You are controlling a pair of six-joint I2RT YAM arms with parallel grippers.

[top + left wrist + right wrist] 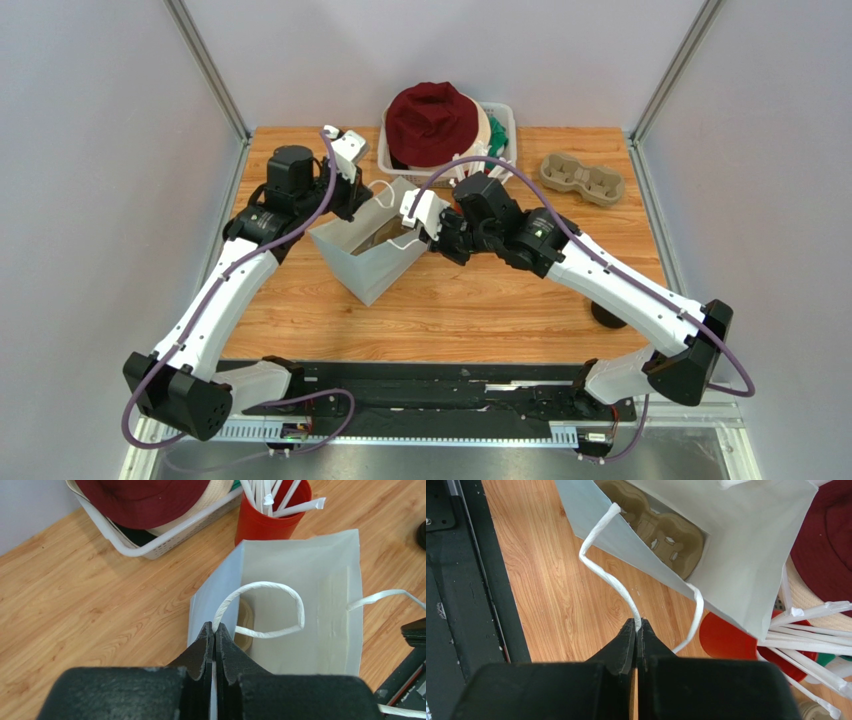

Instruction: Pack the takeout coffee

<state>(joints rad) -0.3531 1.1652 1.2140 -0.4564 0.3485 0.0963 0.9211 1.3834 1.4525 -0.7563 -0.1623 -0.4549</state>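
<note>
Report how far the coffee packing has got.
Done: a cardboard cup carrier lies inside the white paper bag. In hand: left gripper is shut on one bag handle, right gripper on the other handle, holding it open. Left: no coffee cup shows in the bag.

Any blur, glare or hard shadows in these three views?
Top view: sharp, even light, only soft shadows on the table. Left wrist: left hand dark and soft up close; paper bag bright inside, nearly washed out. Right wrist: right hand soft too; cup tray in the bag shaded but legible.
</note>
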